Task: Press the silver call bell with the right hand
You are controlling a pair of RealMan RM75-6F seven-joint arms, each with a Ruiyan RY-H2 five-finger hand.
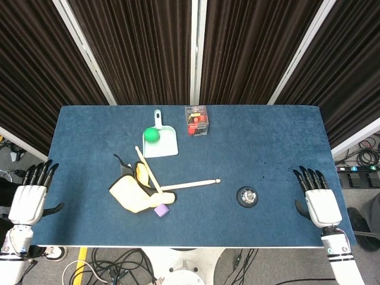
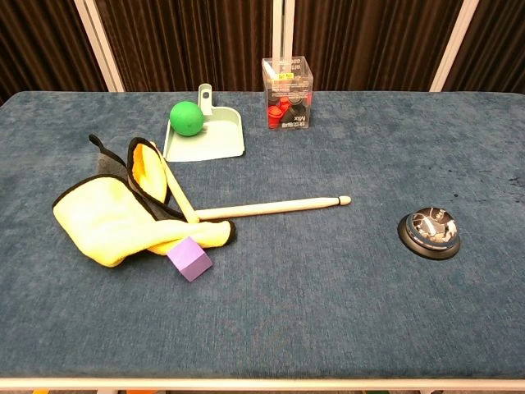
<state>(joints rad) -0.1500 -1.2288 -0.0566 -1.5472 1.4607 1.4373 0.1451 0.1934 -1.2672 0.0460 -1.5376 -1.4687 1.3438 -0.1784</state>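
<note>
The silver call bell (image 1: 247,196) on its black base stands on the blue table near the front right, also plain in the chest view (image 2: 430,231). My right hand (image 1: 317,198) hovers flat and open above the table's right front corner, well to the right of the bell and apart from it. Off the table's left edge hangs my left hand (image 1: 29,196), open and holding nothing. Neither hand shows in the chest view.
A yellow cloth (image 1: 132,193), two wooden drumsticks (image 1: 189,184), and a purple cube (image 1: 161,209) lie left of centre. Further back are a pale green dustpan (image 1: 161,142) with a green ball (image 1: 151,135) and a clear box (image 1: 196,120) of red pieces.
</note>
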